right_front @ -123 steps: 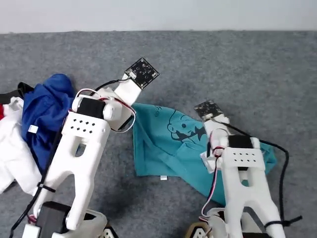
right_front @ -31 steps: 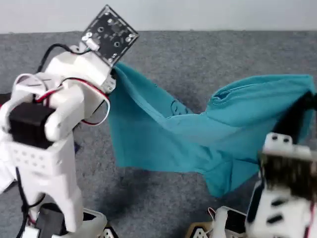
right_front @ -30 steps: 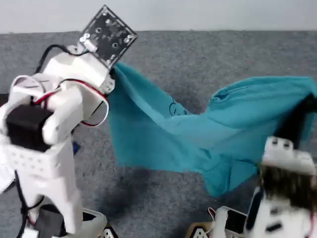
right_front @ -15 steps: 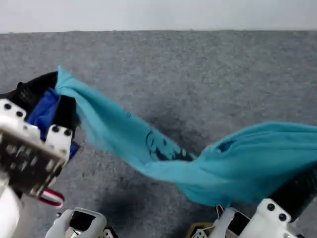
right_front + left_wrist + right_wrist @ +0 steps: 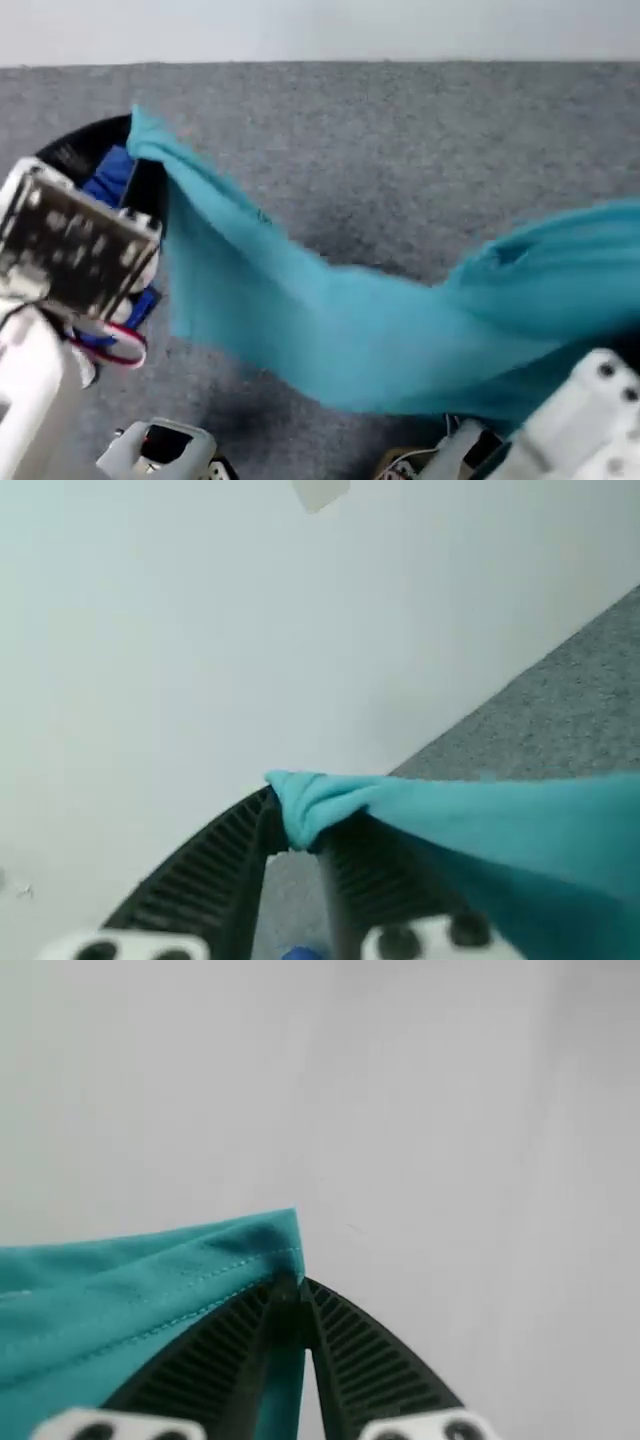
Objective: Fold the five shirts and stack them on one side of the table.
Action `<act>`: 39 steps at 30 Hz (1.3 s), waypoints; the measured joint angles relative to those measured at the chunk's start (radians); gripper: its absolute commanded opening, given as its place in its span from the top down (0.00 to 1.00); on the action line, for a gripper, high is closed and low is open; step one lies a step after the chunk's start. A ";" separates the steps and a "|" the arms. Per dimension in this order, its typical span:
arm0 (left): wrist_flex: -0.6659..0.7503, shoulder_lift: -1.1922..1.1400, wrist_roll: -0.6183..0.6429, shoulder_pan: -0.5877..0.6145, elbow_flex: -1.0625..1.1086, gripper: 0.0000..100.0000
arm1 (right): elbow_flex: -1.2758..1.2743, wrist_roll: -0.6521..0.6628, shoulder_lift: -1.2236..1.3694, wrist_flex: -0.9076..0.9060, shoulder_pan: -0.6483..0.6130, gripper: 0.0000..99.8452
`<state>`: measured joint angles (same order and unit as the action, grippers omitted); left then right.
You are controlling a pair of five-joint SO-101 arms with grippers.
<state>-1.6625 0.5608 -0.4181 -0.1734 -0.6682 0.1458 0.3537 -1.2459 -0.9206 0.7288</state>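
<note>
A teal shirt (image 5: 350, 330) hangs stretched in the air between both arms, high above the grey table. My left gripper (image 5: 295, 825) is shut on one bunched corner of the teal shirt (image 5: 480, 820); in the high view this corner (image 5: 140, 125) rises at the upper left. My right gripper (image 5: 295, 1295) is shut on a hemmed edge of the teal shirt (image 5: 130, 1280), held at the right side of the high view. A blue shirt (image 5: 110, 175) peeks out behind the left arm (image 5: 70, 250).
The grey carpeted table top (image 5: 400, 150) lies open under and behind the hanging cloth. A pale wall (image 5: 320, 30) runs along its far edge. The right arm's body (image 5: 590, 420) fills the lower right corner.
Both arms have lifted the teal shirt off the table and pulled it wide between them. In the last half second the cloth spread out flatter and its right end rose.
</note>
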 measured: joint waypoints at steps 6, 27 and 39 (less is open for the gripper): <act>0.020 -0.080 0.000 0.000 0.000 0.98 | 0.190 -0.043 0.187 -0.071 0.000 0.99; -0.037 -0.104 0.011 0.000 0.000 0.98 | 0.322 -0.044 0.261 -0.216 0.000 0.99; -0.025 -0.476 0.064 0.115 0.002 0.98 | 0.183 0.011 0.663 -0.219 -0.293 0.99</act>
<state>-1.6870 0.0852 -0.3537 -0.0583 -0.6667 0.3284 0.3644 -0.5831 -1.1400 0.4358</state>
